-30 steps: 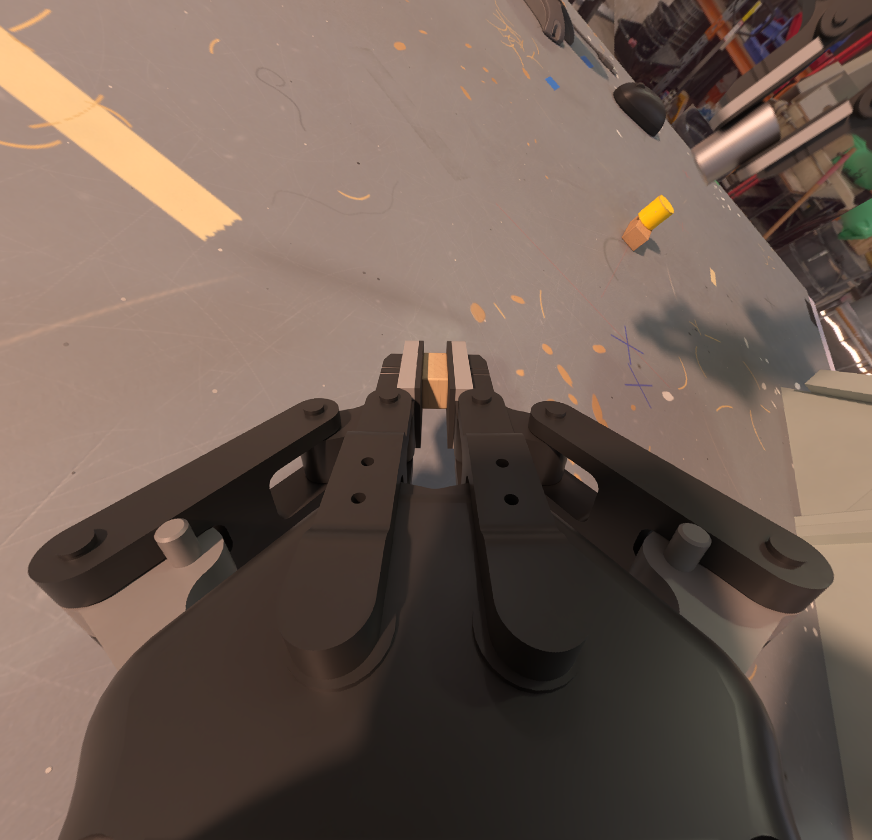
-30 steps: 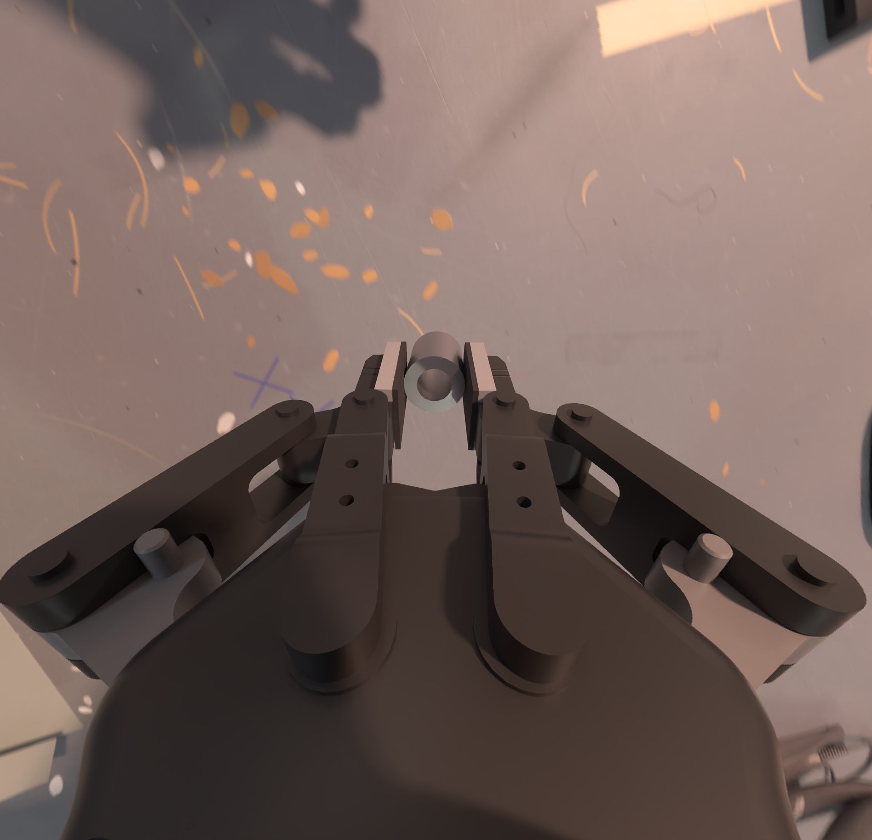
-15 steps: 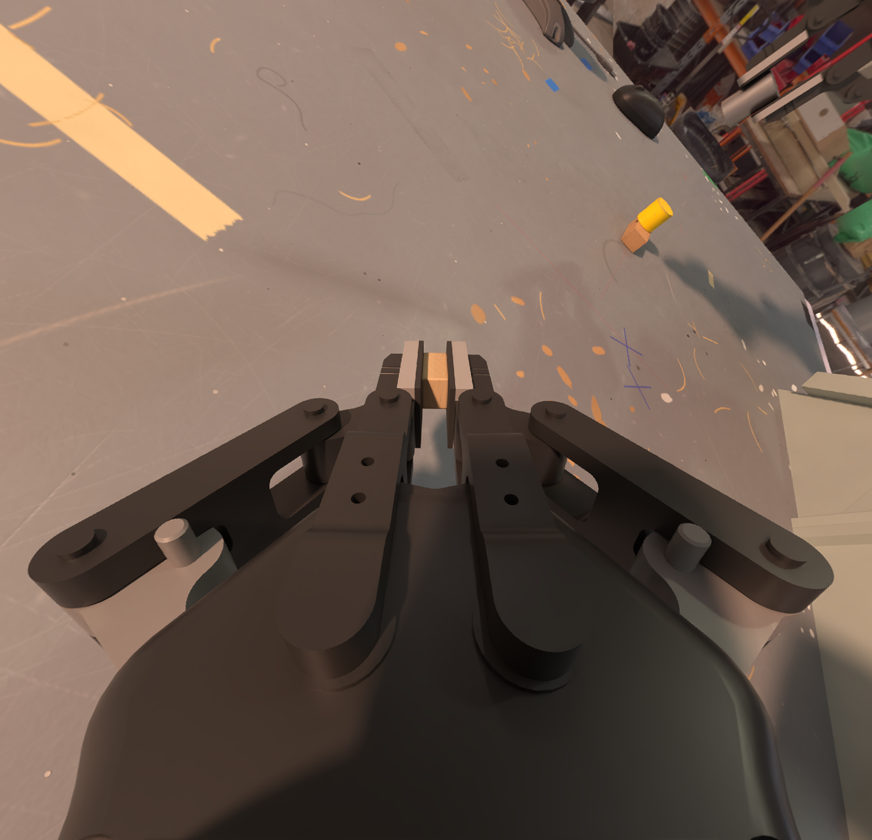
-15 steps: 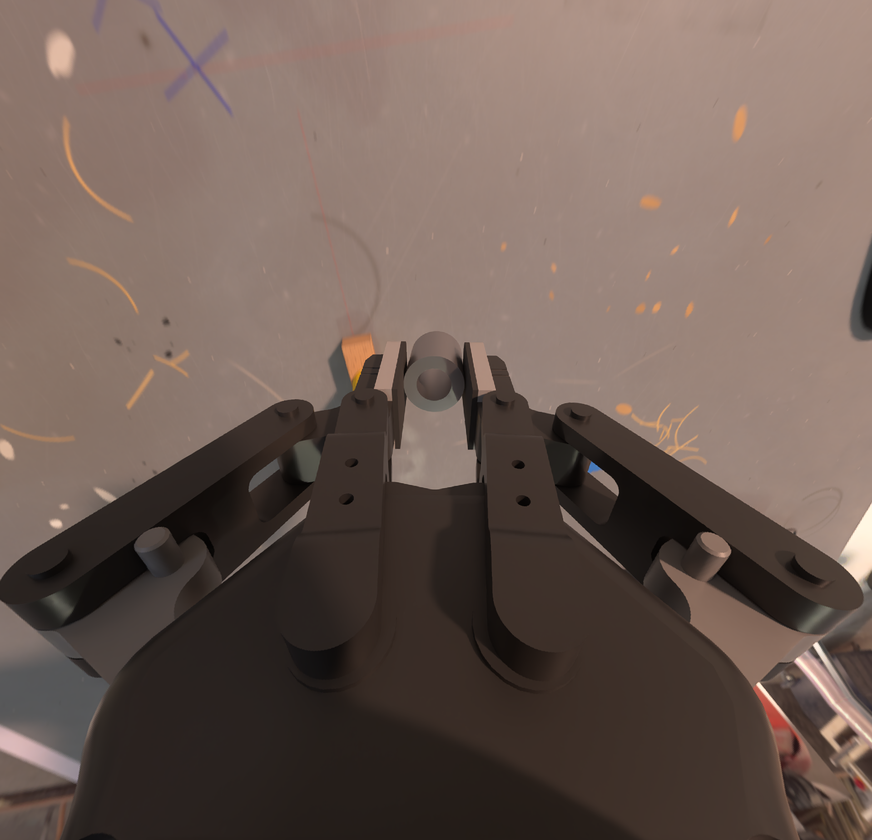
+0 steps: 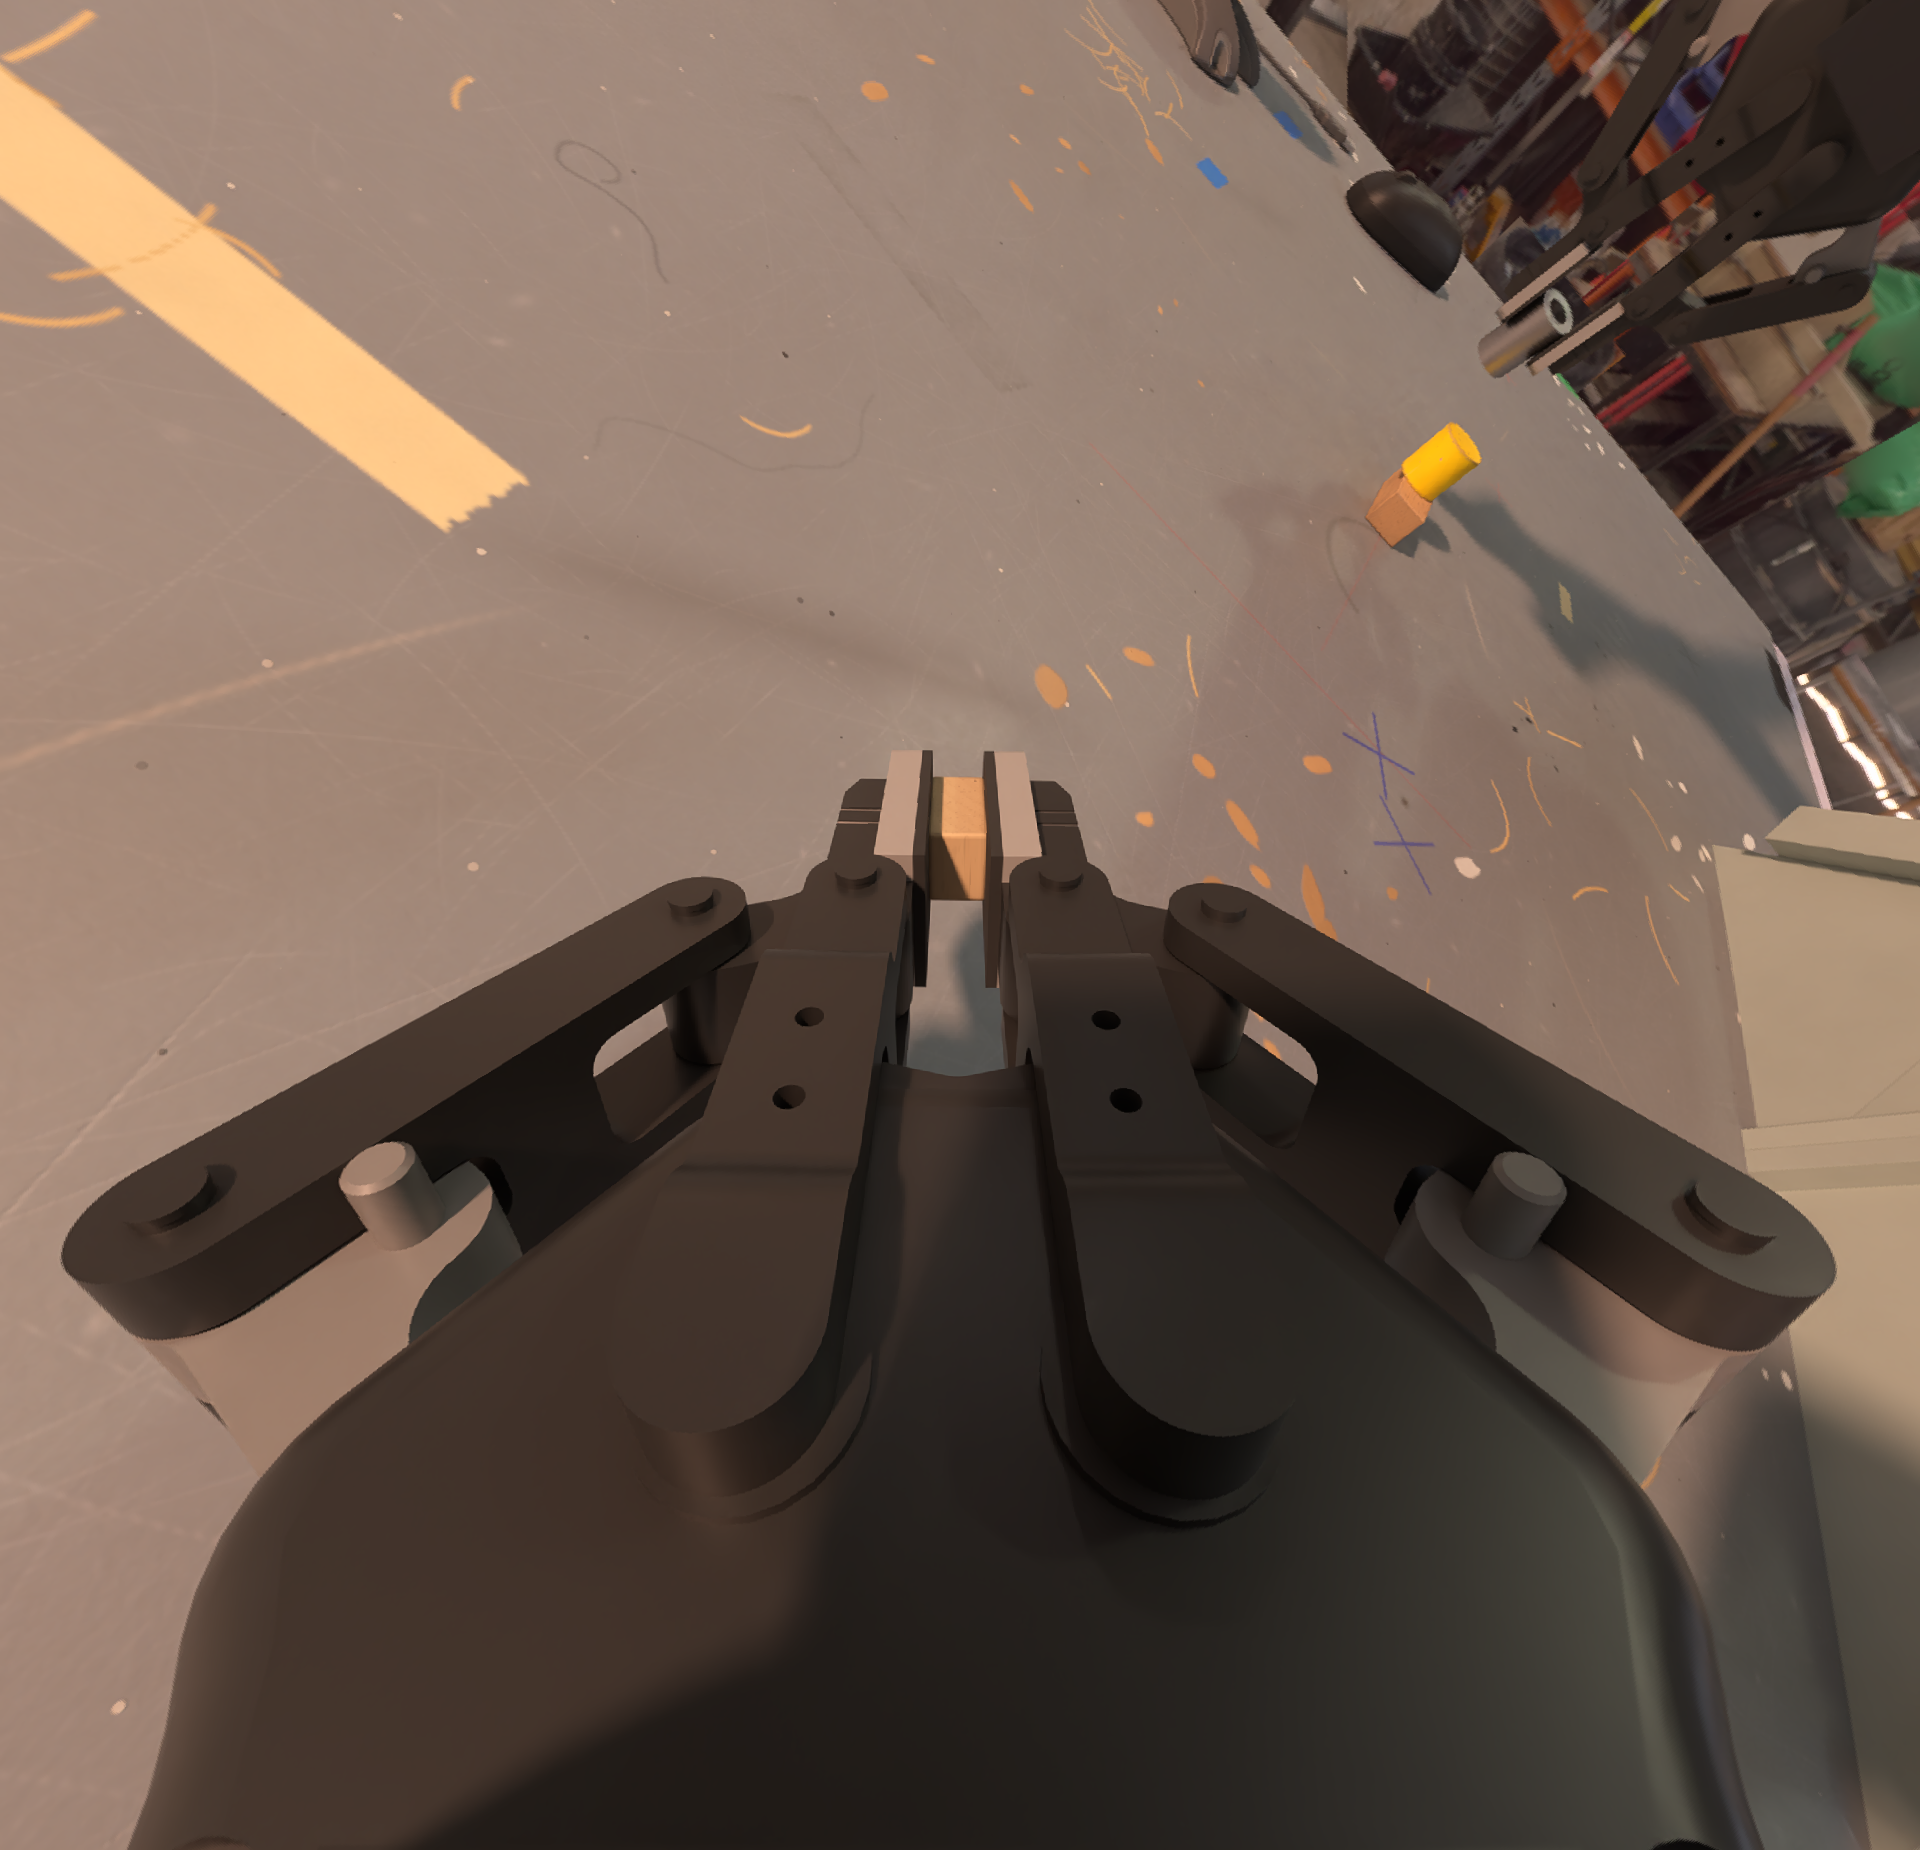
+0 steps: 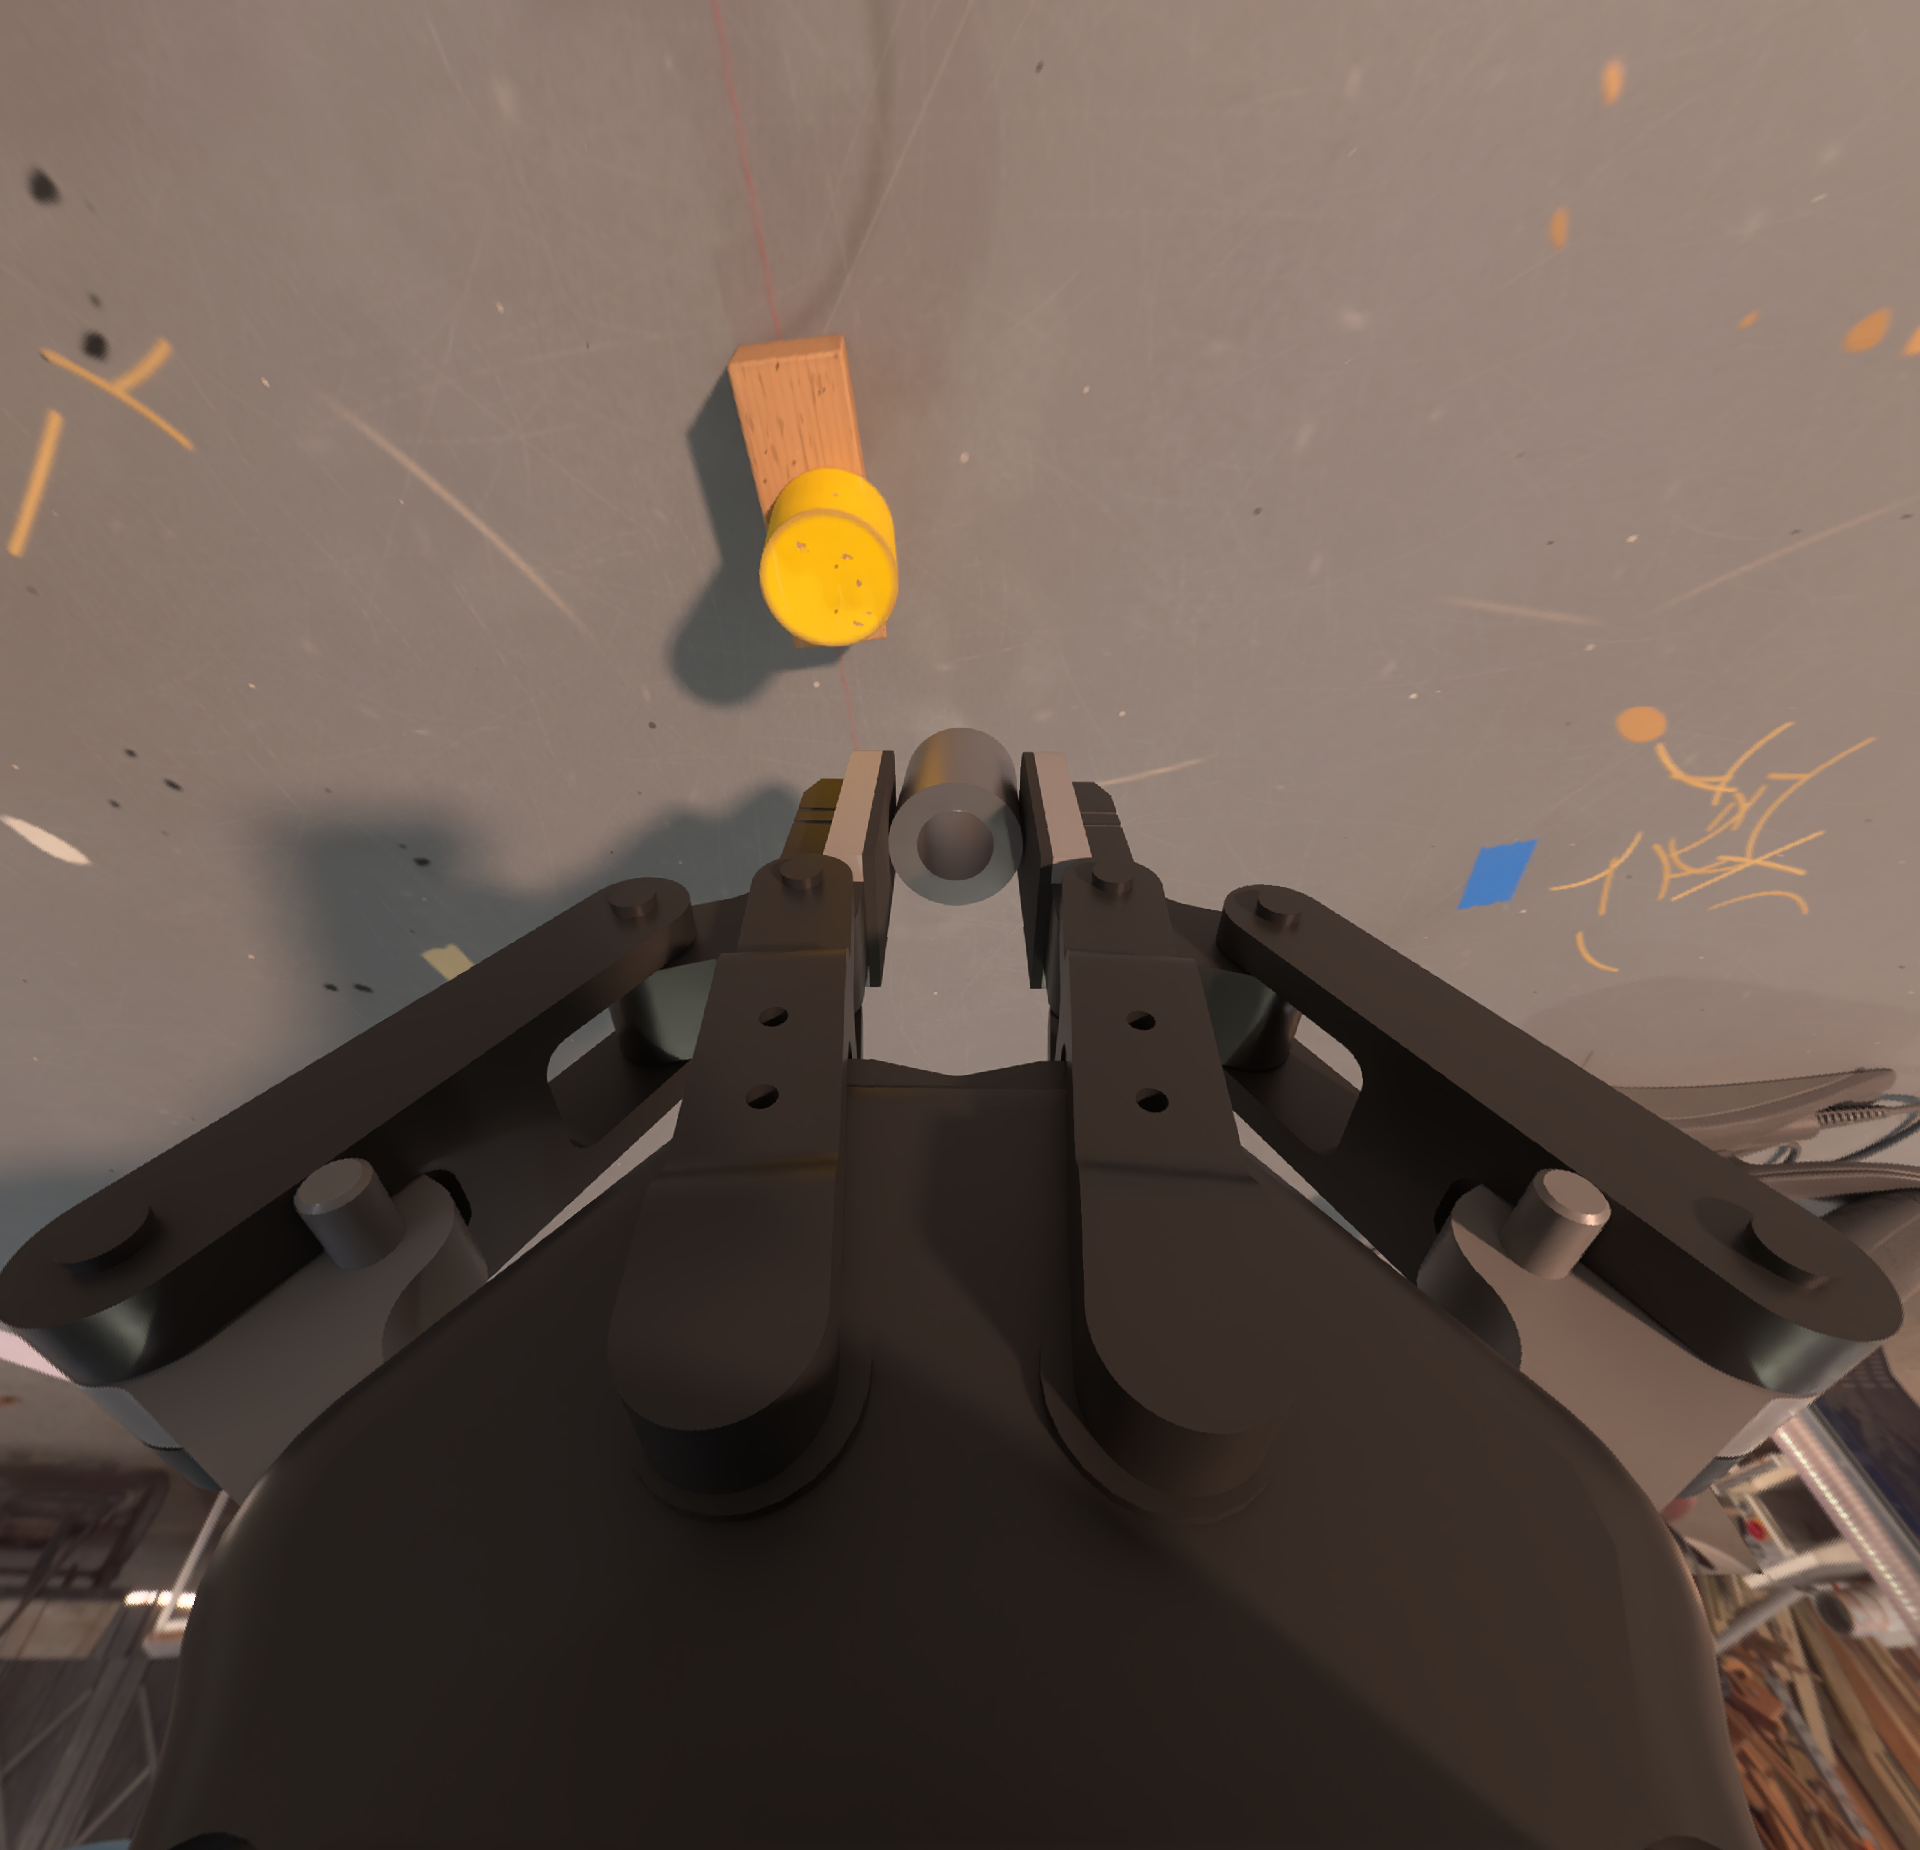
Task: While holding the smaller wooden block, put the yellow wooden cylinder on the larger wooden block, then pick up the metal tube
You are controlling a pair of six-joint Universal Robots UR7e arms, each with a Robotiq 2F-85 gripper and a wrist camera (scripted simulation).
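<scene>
A: Right gripper (image 6: 957, 832) has swung over since half a second ago; the yellow cylinder (image 6: 828, 576) and big block (image 6: 797, 416) now sit just ahead of it.

B: Grip state?

A: Clamped on the metal tube (image 6: 954, 840), clear of the table (image 6: 1351, 450). Left gripper (image 5: 957, 826) unchanged, pinching the small block (image 5: 957, 836).

B: Cylinder placement?

A: Upright on the big block, at its near end.

grey tabletop (image 5: 727, 574), scuffed and flecked with orange paint. broad pale-orange tape strip (image 5: 239, 314) at far left. small blue tape square (image 6: 1496, 873) beside orange scribbles (image 6: 1714, 834). black dome (image 5: 1403, 226) near the far edge. cluttered shelving (image 5: 1766, 512) beyond.
</scene>
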